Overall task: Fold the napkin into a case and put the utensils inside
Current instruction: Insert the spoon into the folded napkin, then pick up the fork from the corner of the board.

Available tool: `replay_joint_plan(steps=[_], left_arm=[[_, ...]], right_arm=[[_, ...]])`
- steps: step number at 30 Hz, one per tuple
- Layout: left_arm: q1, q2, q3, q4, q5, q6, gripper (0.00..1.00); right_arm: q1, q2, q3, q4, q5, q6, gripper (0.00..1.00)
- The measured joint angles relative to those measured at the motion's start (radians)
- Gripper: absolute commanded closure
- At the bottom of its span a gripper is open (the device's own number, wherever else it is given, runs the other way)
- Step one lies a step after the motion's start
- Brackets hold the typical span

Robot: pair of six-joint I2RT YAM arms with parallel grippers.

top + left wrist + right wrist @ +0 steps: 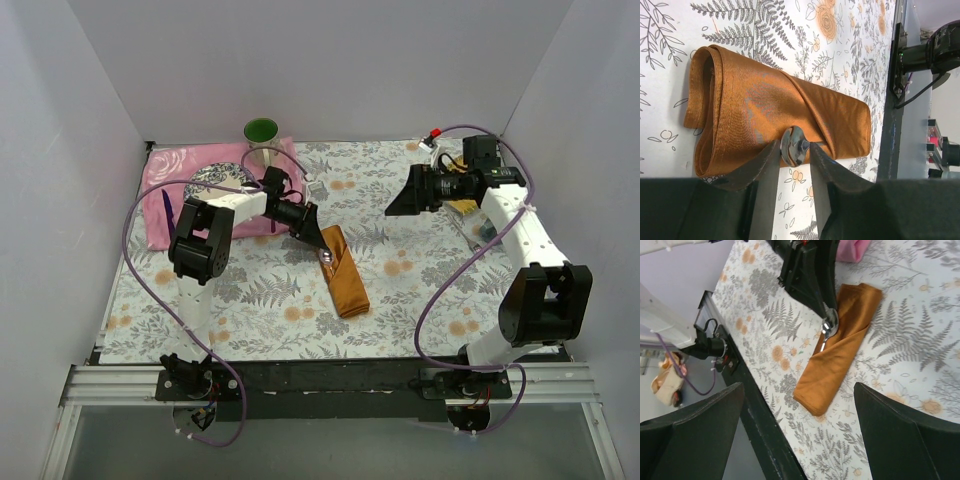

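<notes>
Spoon going into the case, left jaws narrowly parted round the bowl

Rust-orange satin napkin, already folded into a narrow flat case, lies aslant near the middle of the fern-print table, one end toward the near edge. Shiny silver metal spoon: handle runs under the diagonal flap, bowl showing at the case's left long edge, toward its far end. Left gripper sits low there, fingers flanking the bowl with a thin gap each side, seemingly not clamping. Right gripper hovers spread wide and empty, well apart toward the far right. Step judged: seating and letting go of the spoon, folding done. Next move calls for a straight lift clear, without snagging the bowl or dragging the slippery cloth. No other utensil made out for certain. No brand, label or writing readable
</notes>
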Motion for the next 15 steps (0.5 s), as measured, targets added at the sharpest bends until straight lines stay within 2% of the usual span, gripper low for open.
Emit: replay_joint_plan(steps=[3,6,10,15], left_arm=[[0.004,0.0,0.024,-0.015,-0.003,-0.006,0.64],[0.01,0.0,0.073,-0.027,-0.008,-0.011,0.58],[0.028,0.0,0.183,-0.043,-0.012,-0.029,0.48],[0.06,-0.027,0.274,-0.039,-0.023,-0.039,0.36]], right_arm=[[-0.018,0.007,0.05,-0.037,0.064,-0.053,0.05],[-0.031,0.02,0.121,-0.08,0.155,-0.122,0.12],[-0.036,0.04,0.224,-0.143,0.332,-0.23,0.34],[-0.036,0.054,0.272,-0.206,0.574,-0.359,0.39]])
